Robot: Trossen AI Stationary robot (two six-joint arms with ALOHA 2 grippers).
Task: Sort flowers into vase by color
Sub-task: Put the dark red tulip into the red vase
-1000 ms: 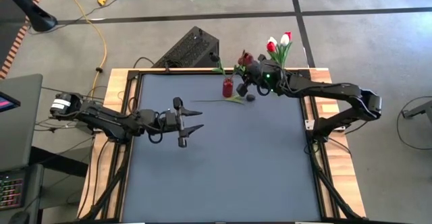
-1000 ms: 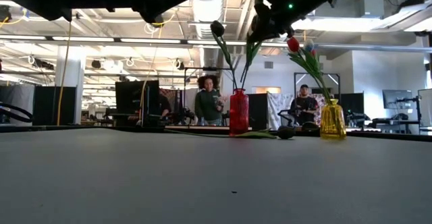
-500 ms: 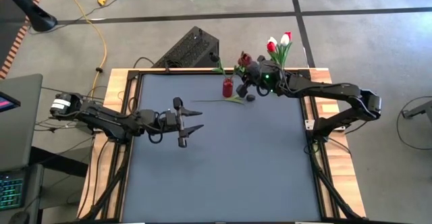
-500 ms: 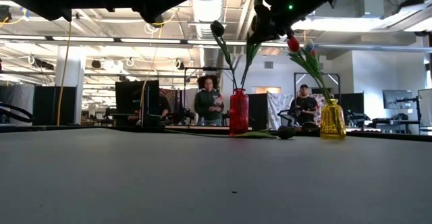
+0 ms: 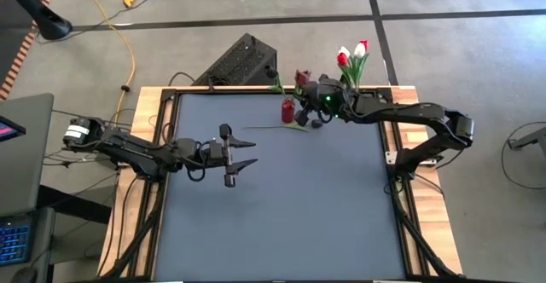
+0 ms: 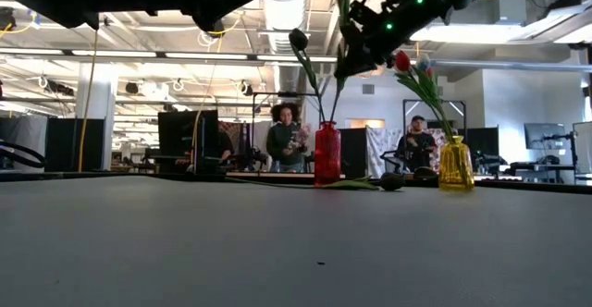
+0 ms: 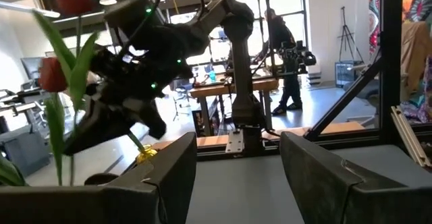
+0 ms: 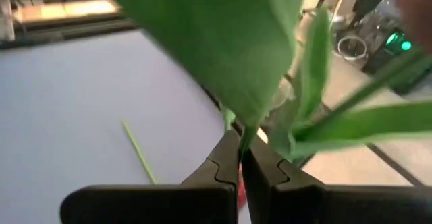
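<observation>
Right gripper (image 8: 239, 158): fingers pinched together on a tulip's green stem (image 8: 244, 137), leaves above fingertips. Left gripper (image 5: 243, 158): fingers spread wide, nothing between them.

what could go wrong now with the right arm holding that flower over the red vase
1. The right gripper pinches only the thin stem of a dark maroon tulip; it could slip or swing.
2. The red vase has a narrow mouth and already holds a dark flower, so the stem may miss or snag.
3. A push could tip the vase onto the flower lying on the table.
</observation>
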